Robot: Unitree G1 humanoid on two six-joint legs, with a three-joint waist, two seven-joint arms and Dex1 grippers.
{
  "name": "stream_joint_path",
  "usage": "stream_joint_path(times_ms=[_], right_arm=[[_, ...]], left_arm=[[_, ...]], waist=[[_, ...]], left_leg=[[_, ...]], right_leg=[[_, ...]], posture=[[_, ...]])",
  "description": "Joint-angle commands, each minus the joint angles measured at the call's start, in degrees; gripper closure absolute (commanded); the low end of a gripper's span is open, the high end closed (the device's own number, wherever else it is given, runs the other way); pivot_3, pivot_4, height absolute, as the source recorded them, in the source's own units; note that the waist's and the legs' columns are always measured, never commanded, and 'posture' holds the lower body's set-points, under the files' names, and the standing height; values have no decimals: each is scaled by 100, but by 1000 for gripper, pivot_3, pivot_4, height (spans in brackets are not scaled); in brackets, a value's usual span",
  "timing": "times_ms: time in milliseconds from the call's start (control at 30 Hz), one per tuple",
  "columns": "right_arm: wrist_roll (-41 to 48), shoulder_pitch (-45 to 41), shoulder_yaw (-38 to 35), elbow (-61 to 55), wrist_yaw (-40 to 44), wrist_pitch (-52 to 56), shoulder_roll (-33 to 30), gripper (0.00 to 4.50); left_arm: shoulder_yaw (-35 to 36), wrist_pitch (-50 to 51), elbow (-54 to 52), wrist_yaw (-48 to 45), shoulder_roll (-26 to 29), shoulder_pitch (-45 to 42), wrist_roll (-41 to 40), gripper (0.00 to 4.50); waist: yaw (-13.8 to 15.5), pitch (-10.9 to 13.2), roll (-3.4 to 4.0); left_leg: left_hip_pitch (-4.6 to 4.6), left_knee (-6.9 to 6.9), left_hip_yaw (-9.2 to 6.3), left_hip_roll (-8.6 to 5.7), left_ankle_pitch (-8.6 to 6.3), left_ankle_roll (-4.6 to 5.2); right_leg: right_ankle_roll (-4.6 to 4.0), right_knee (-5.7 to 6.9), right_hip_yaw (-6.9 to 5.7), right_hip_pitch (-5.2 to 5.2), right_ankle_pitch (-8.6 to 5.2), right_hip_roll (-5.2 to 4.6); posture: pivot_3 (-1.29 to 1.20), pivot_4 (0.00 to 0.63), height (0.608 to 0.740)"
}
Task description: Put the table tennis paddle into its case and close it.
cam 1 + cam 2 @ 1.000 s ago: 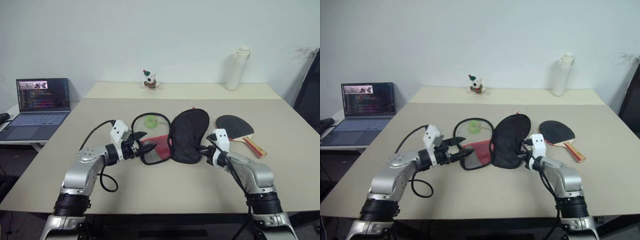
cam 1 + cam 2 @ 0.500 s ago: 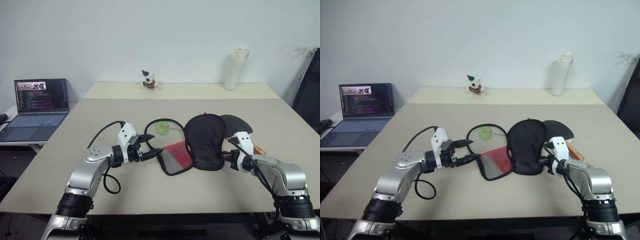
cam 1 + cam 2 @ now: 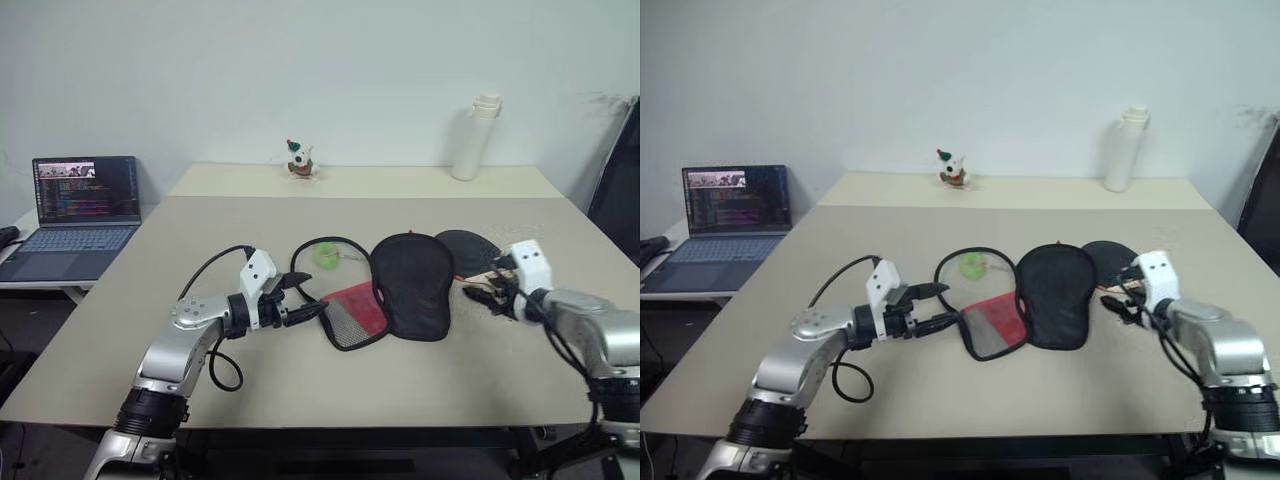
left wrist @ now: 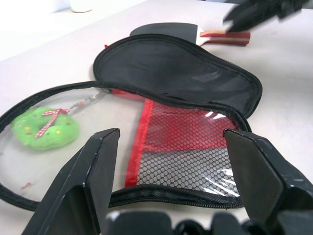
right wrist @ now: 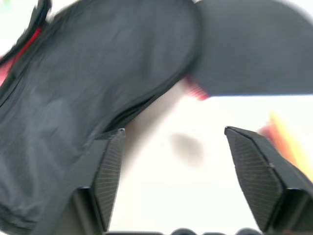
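Beige table [image 3: 300,390]: case [image 3: 410,285], paddle [image 3: 468,248], toy [image 3: 299,160], bottle [image 3: 467,138].

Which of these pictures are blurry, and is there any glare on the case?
Right wrist view: smeared by motion, so the black case flap and the paddle have soft edges. Left wrist view: sharp on the case, with small white glints on its clear window; the far table corner is washed out. Both eye views: evenly lit, with no strong shadows.
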Motion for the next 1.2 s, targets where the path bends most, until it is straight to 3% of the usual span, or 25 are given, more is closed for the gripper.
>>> stream_joint_path(times_ms=[33,100,200,233,500,833,967,1067,1167,1200], right_arm=[[-103,-328,-138,454,292,-521,-319,1041],[-226,-561,-91,1027,295,-772,-334,1041],[-448,-953,39,1943,242,-1207,-199,103],[-503,-1098,63,2259,221,-1324,-132,47],[-971,-1918,327,4625,389,-2242,239,47],[-1279,-2023,438,5341,661,-2694,302,47],[-1236,-2040,281,5378,412,-2739,399,1246],[-1205,-2003,172,5312,195,-2768,478,2483],[-1178,-1949,2,5207,-189,-2816,524,3338],[-1179,-1929,-48,5155,-289,-2820,525,3440]], left_arm=[[38,-104,-240,14,-17,-63,-43,808],[9,-128,-196,8,-50,-126,-35,808],[-34,-168,-132,-22,-93,-216,-10,808],[-43,-181,-109,-37,-100,-241,0,808],[-58,-289,28,-119,-68,-336,40,808],[-13,-399,110,-139,14,-272,58,808],[-36,-453,181,-149,8,-286,88,808],[-49,-498,227,-161,-4,-291,117,808],[-50,-535,243,-171,-12,-273,140,808],[-46,-544,240,-175,-11,-260,144,808]], waist=[[-7,0,0],[-13,0,-1],[-10,1,-2],[-16,1,-2],[-20,4,2],[-19,4,2],[-26,4,2],[-29,4,2],[-38,4,2],[-38,4,2]], left_leg=[[1,0,2,1,0,0],[2,0,3,2,0,0],[1,1,4,2,0,0],[1,0,5,1,0,0],[0,-3,8,1,0,0],[2,-1,8,1,0,0],[2,-1,8,1,0,0],[2,-1,9,1,0,0],[4,-2,9,2,0,0],[4,-1,9,2,0,0]], right_leg=[[2,0,1,0,-1,1],[2,0,2,0,-1,3],[-2,0,3,1,1,4],[-4,-1,4,1,2,4],[-8,-3,7,0,5,4],[-8,2,6,0,5,2],[-8,1,7,0,5,2],[-8,2,8,0,5,2],[-8,4,9,0,5,3],[-8,4,10,0,5,3]], posture=[[0,150,740],[0,150,740],[0,150,740],[0,150,740],[0,150,740],[0,150,740],[0,150,740],[0,150,740],[0,150,740],[0,150,740]])
